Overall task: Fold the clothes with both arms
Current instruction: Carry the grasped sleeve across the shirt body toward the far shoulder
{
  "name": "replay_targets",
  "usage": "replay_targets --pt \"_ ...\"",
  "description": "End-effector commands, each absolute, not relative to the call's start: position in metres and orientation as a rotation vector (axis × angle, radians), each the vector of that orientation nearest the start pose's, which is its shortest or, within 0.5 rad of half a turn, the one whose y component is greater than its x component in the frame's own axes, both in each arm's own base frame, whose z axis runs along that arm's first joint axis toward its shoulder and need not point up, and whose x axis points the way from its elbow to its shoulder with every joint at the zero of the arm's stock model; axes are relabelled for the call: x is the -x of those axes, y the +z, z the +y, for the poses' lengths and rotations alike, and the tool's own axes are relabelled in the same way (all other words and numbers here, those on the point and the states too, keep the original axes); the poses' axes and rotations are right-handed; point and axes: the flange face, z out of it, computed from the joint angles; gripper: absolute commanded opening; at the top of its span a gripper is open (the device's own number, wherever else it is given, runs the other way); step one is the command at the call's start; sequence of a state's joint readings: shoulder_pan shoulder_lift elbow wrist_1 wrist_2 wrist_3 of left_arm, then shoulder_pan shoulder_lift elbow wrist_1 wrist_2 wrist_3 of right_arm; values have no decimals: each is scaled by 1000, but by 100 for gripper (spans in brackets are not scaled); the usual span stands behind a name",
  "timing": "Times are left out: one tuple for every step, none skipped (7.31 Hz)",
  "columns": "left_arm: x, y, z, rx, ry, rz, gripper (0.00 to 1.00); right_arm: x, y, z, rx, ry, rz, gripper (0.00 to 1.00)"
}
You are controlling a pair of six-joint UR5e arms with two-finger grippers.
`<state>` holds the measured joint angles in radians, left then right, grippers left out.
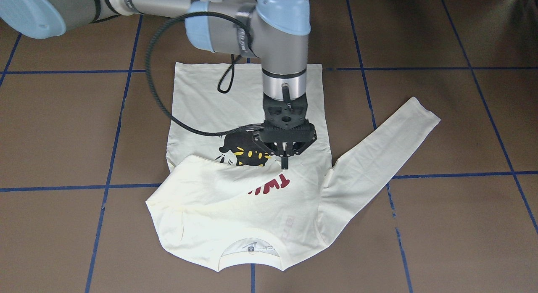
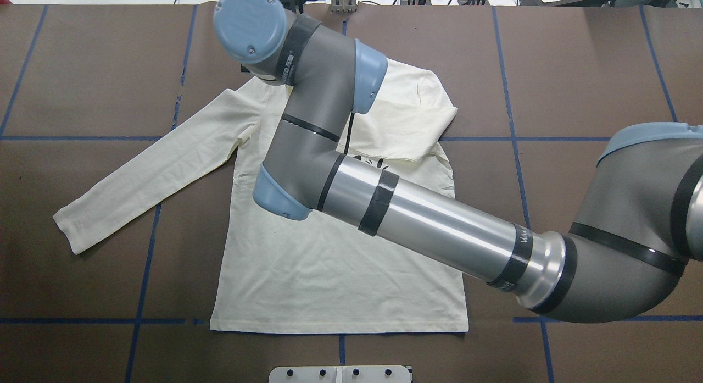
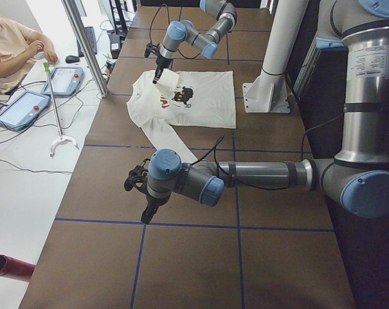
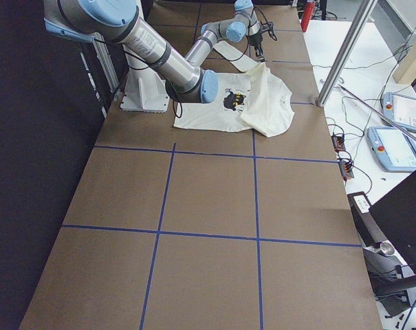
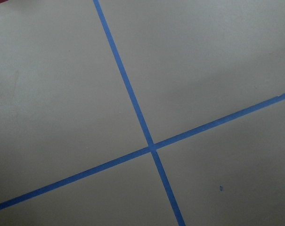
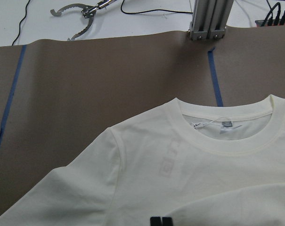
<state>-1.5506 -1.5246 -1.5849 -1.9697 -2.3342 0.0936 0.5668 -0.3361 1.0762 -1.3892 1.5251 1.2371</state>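
The cream long-sleeved T-shirt [image 1: 243,217] lies flat on the brown table [image 1: 441,225], graphic side up, collar toward the operators' side. Its black cat [image 1: 243,152] and red lettering [image 1: 279,183] are partly covered by one sleeve pulled across the chest. My right gripper [image 1: 285,163] hangs over the chest, shut on that sleeve and holding its end lifted; the side views show the cloth raised to it [image 3: 157,78]. The other sleeve [image 1: 386,146] lies stretched out flat. My left gripper [image 3: 146,215] hovers over bare table far from the shirt; I cannot tell if it is open or shut.
Blue tape lines [image 5: 151,147] grid the table. The white pedestal [image 3: 268,96] stands behind the shirt. A seated operator [image 3: 8,45], teach pendants [image 3: 20,109] and a grabber tool [image 6: 81,14] are on the white bench past the edge on the collar side. A red cylinder [image 3: 11,267] lies there.
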Motion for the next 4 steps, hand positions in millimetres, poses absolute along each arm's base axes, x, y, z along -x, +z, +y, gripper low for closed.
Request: replay_targets --pt "54 633 -492 -372 247 744 99 663 -3 -552 -460 228 -834 0" --pt "55 633 -492 -372 245 744 99 669 -13 -549 -430 281 -848 86" --pt "54 634 -492 -371 245 741 99 674 -18 -552 -422 288 -837 100" --pt "54 630 -493 -379 248 738 99 674 -18 -556 -414 296 -825 100"
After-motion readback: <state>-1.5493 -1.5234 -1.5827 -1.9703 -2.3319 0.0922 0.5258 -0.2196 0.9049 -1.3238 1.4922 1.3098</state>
